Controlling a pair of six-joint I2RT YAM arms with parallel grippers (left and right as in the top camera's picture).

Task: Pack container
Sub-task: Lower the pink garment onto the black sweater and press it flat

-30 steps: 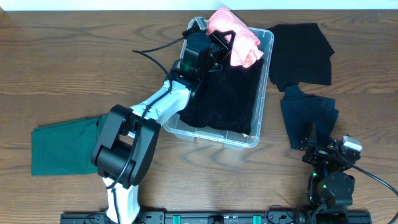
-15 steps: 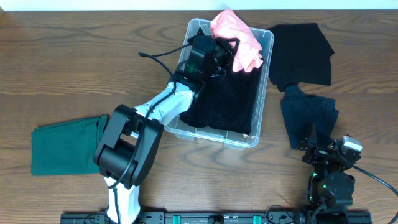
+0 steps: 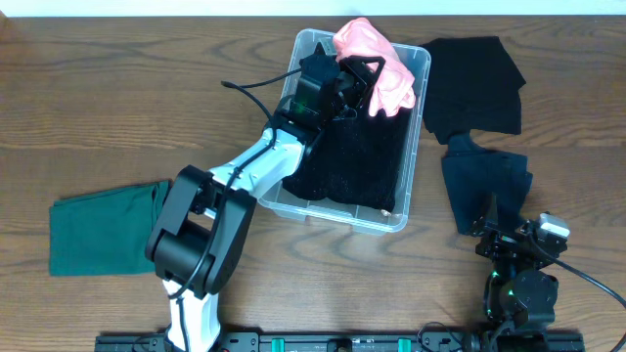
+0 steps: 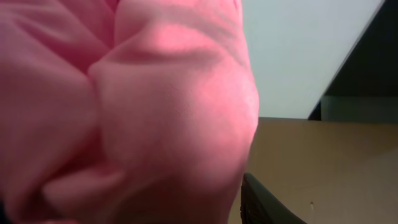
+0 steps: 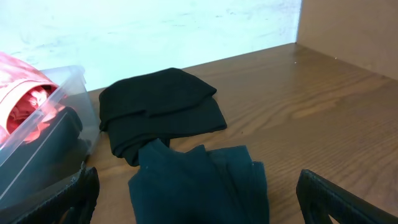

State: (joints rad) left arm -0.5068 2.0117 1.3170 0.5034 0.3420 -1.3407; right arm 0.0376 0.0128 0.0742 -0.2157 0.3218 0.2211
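The clear container stands mid-table with a black cloth spread inside it. A pink cloth is bunched over its far right corner. My left gripper is right against that pink cloth, which fills the left wrist view. Only one dark fingertip shows there, so the jaws' stand cannot be read. My right gripper is low at the near right, open, with nothing between its fingers. The right wrist view shows the container at its left.
A black cloth lies right of the container, also seen from the right wrist. A dark blue-green cloth lies just ahead of the right gripper. A folded green cloth lies at the near left.
The left gripper has shifted a little right and toward the front at the container's far end, and the pink cloth has moved with it. The right arm has stayed still.
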